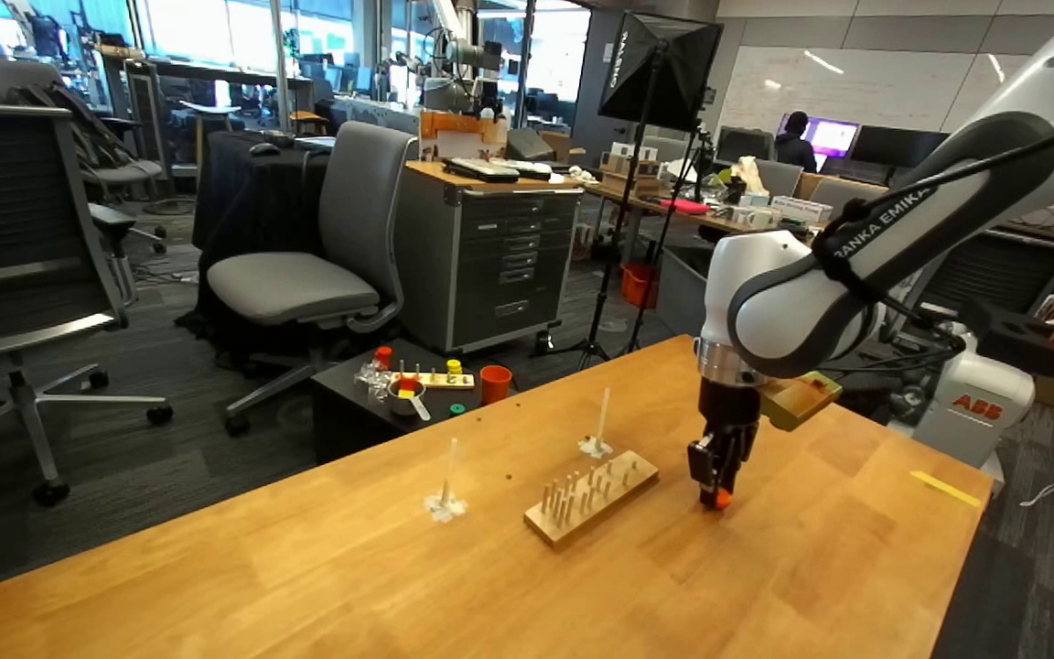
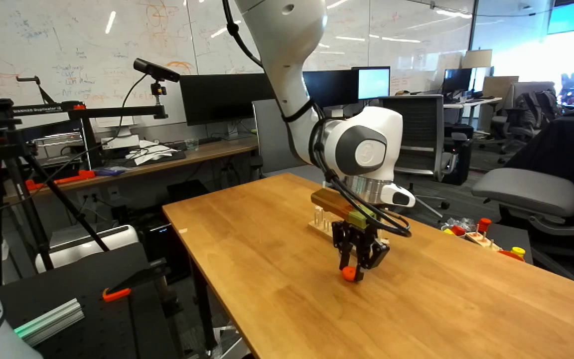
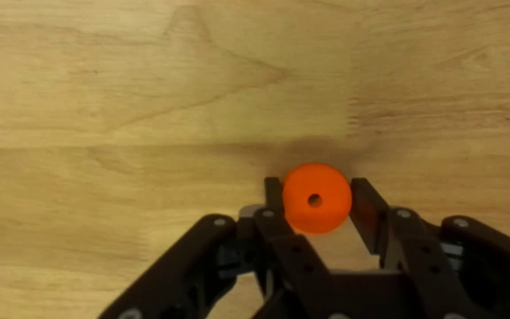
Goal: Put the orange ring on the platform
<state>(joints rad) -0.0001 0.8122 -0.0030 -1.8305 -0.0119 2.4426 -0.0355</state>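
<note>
We pinch the orange ring in our claw, down by the table. In an exterior view, the peg board lies at nine o'clock from the claw, so we should lift and go there.

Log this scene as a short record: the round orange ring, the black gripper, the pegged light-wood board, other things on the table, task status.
Object: round orange ring, small centre hole
Held by: black two-finger gripper, shut on it
Lifted: cannot tell
Destination: rectangular light-wood board with upright pegs, lying on the wooden table
Also there: two thin pale upright rods; a yellow strip
Task status: ring not yet on the board
</note>
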